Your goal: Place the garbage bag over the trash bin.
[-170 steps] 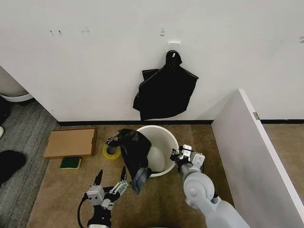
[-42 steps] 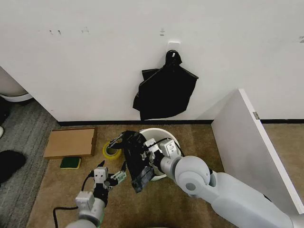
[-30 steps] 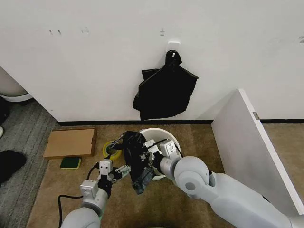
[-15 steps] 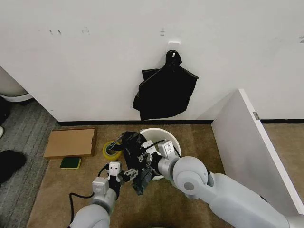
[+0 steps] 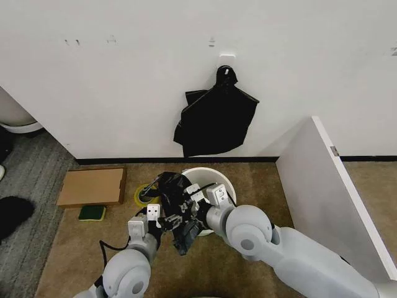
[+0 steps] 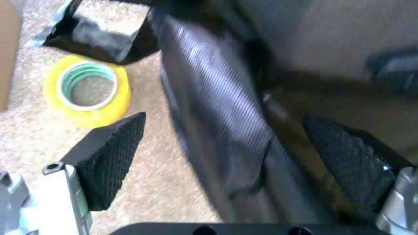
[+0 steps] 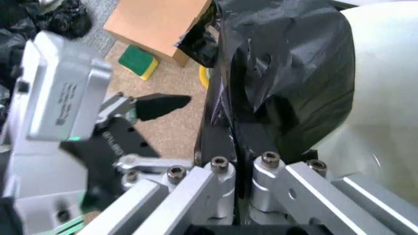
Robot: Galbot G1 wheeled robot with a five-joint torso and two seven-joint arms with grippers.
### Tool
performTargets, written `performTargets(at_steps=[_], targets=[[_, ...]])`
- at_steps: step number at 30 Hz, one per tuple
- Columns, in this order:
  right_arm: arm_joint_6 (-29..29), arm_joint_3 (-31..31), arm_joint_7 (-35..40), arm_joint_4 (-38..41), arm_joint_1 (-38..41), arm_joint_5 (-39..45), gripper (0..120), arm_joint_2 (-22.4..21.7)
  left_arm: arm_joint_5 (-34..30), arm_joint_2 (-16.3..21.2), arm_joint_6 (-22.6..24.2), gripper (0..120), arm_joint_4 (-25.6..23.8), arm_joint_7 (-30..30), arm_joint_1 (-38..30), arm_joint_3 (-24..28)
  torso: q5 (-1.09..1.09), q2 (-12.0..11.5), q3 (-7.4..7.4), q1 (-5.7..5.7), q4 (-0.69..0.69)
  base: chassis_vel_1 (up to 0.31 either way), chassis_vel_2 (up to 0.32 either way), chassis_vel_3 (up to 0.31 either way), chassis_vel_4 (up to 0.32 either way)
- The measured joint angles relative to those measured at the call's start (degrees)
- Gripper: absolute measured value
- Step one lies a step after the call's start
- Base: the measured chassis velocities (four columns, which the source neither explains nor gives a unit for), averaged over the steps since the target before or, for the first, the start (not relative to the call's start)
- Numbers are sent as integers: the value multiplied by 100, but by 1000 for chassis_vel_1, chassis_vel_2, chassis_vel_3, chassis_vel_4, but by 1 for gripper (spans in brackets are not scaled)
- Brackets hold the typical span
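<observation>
The cream-white trash bin (image 5: 215, 172) stands on the brown carpet below the wall. The glossy black garbage bag (image 5: 175, 185) hangs over its left rim and down the outside. My right gripper (image 5: 187, 200) is at that rim, and in the right wrist view its metal fingers (image 7: 223, 180) are shut on a fold of the garbage bag (image 7: 287, 83), with the bin's white wall (image 7: 382, 93) behind. My left gripper (image 5: 172, 221) is open at the bag's hanging part. Its black pads (image 6: 107, 159) stand on either side of the wrinkled film (image 6: 216, 132).
A yellow tape roll (image 5: 143, 196) lies just left of the bin, with a brown cardboard piece (image 5: 92, 186) and a green sponge (image 5: 92, 213) farther left. A bigger black bundle (image 5: 214, 121) hangs on the wall. A white partition (image 5: 335, 192) closes off the right side.
My left gripper has moved right and forward, from beside the bag to straddling its hanging part. The right gripper has moved up and across from the bin's right side to the rim with the bag.
</observation>
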Motion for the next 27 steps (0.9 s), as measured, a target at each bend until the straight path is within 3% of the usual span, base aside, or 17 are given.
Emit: performTargets(at_steps=[7, 27], targets=[[0, -6, 17, 10, -18, 10, 0, -2, -121, -66, -7, 93, 143, -16, -232, 83, 0, 0, 0, 0, 0, 0, 0, 0, 0], [0, 32, 22, 56, -119, 21, 0, -27, -742, -184, 561, 93, 531, -535, -728, 173, 0, 0, 0, 0, -1, 0, 0, 0, 0]])
